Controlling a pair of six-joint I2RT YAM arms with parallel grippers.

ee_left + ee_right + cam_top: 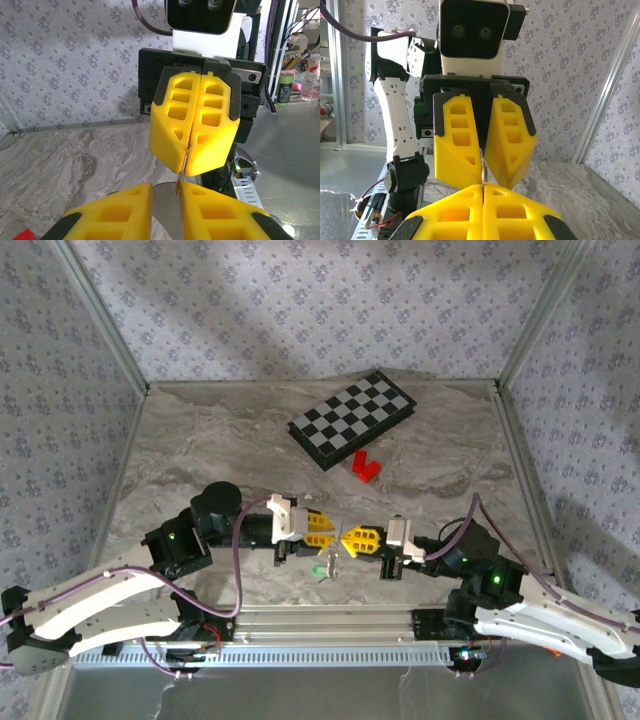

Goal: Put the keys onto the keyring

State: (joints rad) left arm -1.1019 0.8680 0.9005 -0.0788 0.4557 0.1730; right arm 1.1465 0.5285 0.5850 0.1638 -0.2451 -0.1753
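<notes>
Your two grippers meet nose to nose over the near middle of the surface (pixel 200 450), well short of the checkered board (pixel 352 418) and the red block (pixel 365 468). The right gripper (pixel 188 164) is clenched tight, and a thin silvery strand pokes out of its closed tips. I take that to be the end of the keyring (pixel 181 177), though no beads can be made out. The strand stands crosswise at the mouth of your left gripper (pixel 483 167), whose fingers stand a little apart around it. I cannot tell whether either pad touches it, so treat that gripper as released.

As far as the overhead view goes, the key (pixel 321 570) is in neither grasp. Its green head sits just below the meeting point, toward the near edge and slightly to the left side, beside a silvery bit that hangs down there. It is not clear whether the key hangs on the strand or lies on the surface.

The next move turns on one relation: the strand's long axis lies across the line from one gripper to the other, and the key is nearer the left gripper. So, as I judge it, the left gripper is the one to close where it is, on that held strand — the right has only to grip firmly.
</notes>
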